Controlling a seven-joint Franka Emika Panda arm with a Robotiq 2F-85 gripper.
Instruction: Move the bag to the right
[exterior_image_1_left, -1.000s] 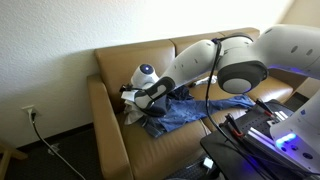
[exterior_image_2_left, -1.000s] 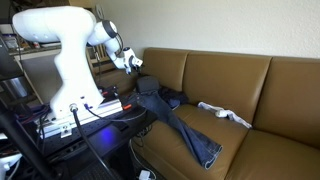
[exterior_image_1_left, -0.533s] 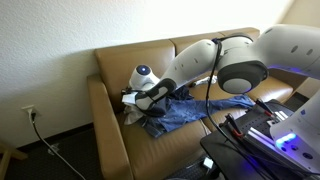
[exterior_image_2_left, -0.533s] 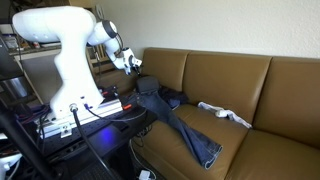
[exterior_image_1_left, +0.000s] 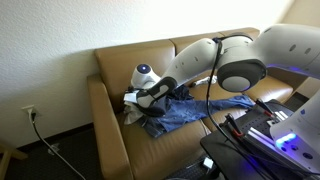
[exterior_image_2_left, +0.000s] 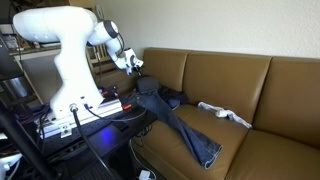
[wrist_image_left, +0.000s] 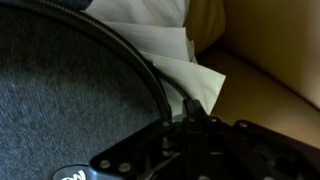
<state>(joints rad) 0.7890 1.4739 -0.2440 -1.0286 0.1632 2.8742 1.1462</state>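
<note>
Tan leather couch (exterior_image_1_left: 118, 62) is seen under the dark grey bag (exterior_image_1_left: 130, 97), set by the armrest edge beside jeans (exterior_image_1_left: 190, 112). Bare cushion lies beyond. The gripper (exterior_image_1_left: 146, 99) is held at the bag; it is shut.

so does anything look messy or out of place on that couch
Yes: jeans lie sprawled diagonally across the couch seat, one leg reaching the front edge, and a crumpled white cloth lies beside them. Nothing looks spilled or damaged.
</note>
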